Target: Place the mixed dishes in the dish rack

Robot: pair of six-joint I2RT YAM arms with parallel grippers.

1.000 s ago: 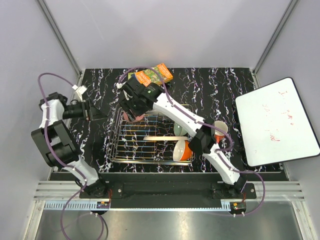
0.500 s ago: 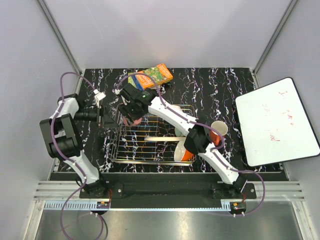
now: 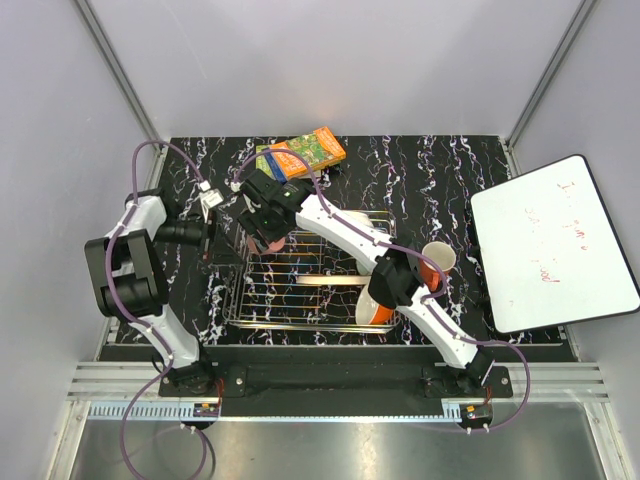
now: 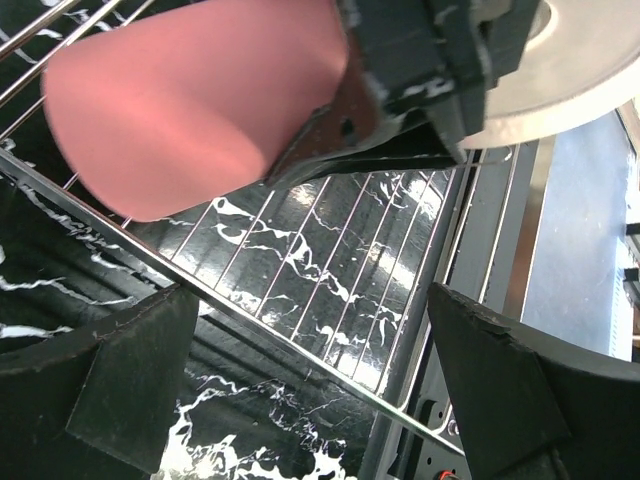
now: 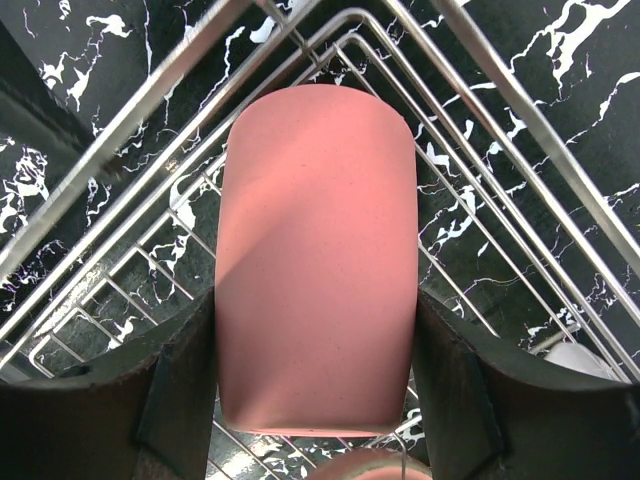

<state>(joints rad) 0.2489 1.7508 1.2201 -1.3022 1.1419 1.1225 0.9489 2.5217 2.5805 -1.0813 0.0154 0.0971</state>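
Note:
My right gripper (image 3: 266,232) is shut on the pink cup (image 3: 262,243) and holds it over the far left corner of the dish rack (image 3: 300,310). In the right wrist view the cup (image 5: 315,260) sits between both fingers (image 5: 178,400), with rack wires (image 5: 150,130) below it. My left gripper (image 3: 207,245) is open and empty just outside the rack's left side. Its view shows the cup (image 4: 190,110) above the rack rim (image 4: 300,330). An orange bowl with white inside (image 3: 375,305) and a cream plate (image 3: 320,280) lie in the rack. An orange-red mug (image 3: 438,260) stands right of it.
Colourful books (image 3: 305,150) lie on the table behind the rack. A whiteboard (image 3: 550,255) lies at the right edge. The right arm (image 3: 350,235) crosses over the rack. Grey walls close in the back and sides.
My left gripper has swung right, up to the rack's left side. My right gripper has kept the pink cup over the rack's far left corner, shifting only slightly.

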